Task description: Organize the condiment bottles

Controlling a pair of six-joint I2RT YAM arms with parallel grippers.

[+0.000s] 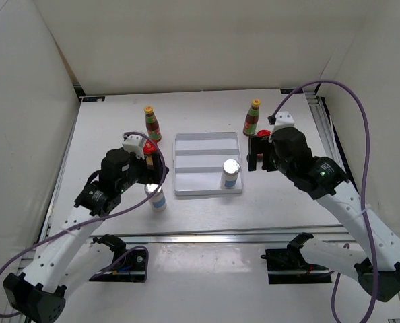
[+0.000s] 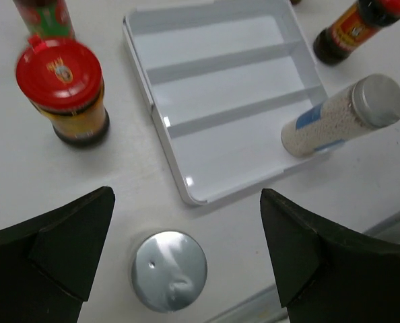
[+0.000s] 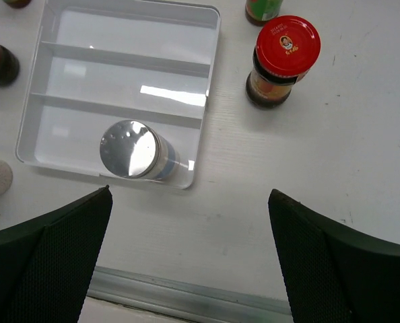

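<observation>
A white shaker (image 1: 157, 196) stands on the table left of the white ridged tray (image 1: 200, 145). My open left gripper (image 1: 149, 176) hovers over it, and its silver top (image 2: 168, 270) lies between the jaws in the left wrist view. A second shaker (image 1: 230, 173) stands in the tray's near right corner and also shows in the right wrist view (image 3: 132, 149). My right gripper (image 1: 259, 158) is open and empty right of the tray. Red-lidded jars (image 2: 62, 87) (image 3: 283, 60) stand beside each gripper. Slim yellow-capped bottles (image 1: 151, 123) (image 1: 252, 118) stand behind them.
The tray has three long compartments (image 3: 119, 87); the far two hold nothing. A metal rail (image 3: 186, 296) runs along the table's near edge. White walls enclose the table on three sides.
</observation>
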